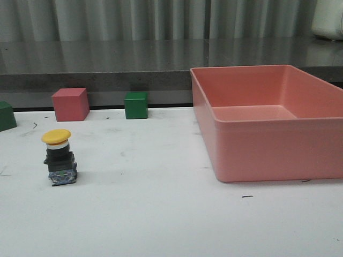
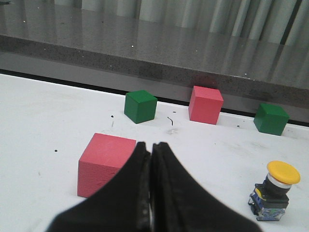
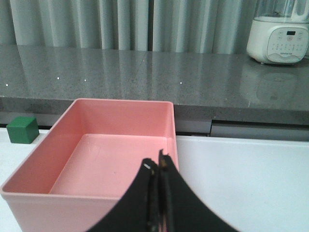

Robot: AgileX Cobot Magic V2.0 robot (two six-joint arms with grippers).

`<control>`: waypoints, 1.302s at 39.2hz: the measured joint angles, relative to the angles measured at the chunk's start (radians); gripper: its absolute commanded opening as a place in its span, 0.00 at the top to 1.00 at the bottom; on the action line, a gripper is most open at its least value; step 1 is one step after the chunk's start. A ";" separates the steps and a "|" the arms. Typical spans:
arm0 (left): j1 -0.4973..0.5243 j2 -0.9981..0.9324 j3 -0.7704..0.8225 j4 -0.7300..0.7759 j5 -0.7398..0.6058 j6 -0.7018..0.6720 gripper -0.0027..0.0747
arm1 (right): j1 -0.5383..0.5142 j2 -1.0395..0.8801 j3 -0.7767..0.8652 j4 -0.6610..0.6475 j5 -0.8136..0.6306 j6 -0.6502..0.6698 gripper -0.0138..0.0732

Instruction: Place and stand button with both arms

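- The left gripper, two thin black fingers with matte curved flanks, is showing pressed together with nothing between them, hanging above the white bench.
- The right gripper, the same black build, is likewise showing closed and empty, hanging above the near wall of the pink tray.
- The small push-button with a glossy yellow mushroom cap, silver collar, black blocky body and bluish-grey base is standing upright, cap uppermost, towards the left edge of the white, faintly scuffed bench, with neither arm touching it.
- Judging from that, the standing looks done already; if any correction is needed, a good approach would be opening the fingers wide, closing on the flat black body rather than the rounded cap or smooth collar, and letting go straight upward so the narrow base is not being nudged over.
- The large pink plastic tray with smooth rounded walls is sitting towards the right edge, showing nothing inside.
- A matte pink foam-like cube is lying just beyond the left gripper in the left wrist view.
- Along the far edge, a second pink cube and a green cube are sitting well apart from the button; another green cube is showing at the far left corner.
- Beyond the bench, a speckled grey stone counter is reflecting grey curtains.
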 measured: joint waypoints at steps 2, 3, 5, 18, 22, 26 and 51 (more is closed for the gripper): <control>0.000 0.000 0.000 0.000 0.000 0.000 0.99 | 0.007 -0.007 0.022 0.014 -0.004 -0.019 0.91; 0.000 0.000 0.000 0.000 0.000 0.000 0.99 | 0.012 -0.012 0.032 0.024 -0.010 -0.031 0.91; 0.000 0.000 0.000 0.000 0.000 0.000 0.99 | 0.025 -0.025 0.063 0.060 -0.026 -0.071 0.91; 0.000 0.000 0.000 0.000 0.000 0.000 0.99 | 0.038 -0.113 0.281 0.195 -0.106 -0.139 0.91; 0.000 0.000 0.000 0.000 0.000 0.000 0.99 | 0.038 -0.147 0.286 0.204 -0.049 -0.139 0.91; 0.000 0.000 0.000 0.000 0.000 0.000 0.99 | 0.038 -0.166 0.286 0.208 0.019 -0.139 0.91; 0.000 0.000 0.000 -0.001 0.000 0.000 0.99 | 0.038 -0.169 0.286 0.208 0.074 -0.139 0.91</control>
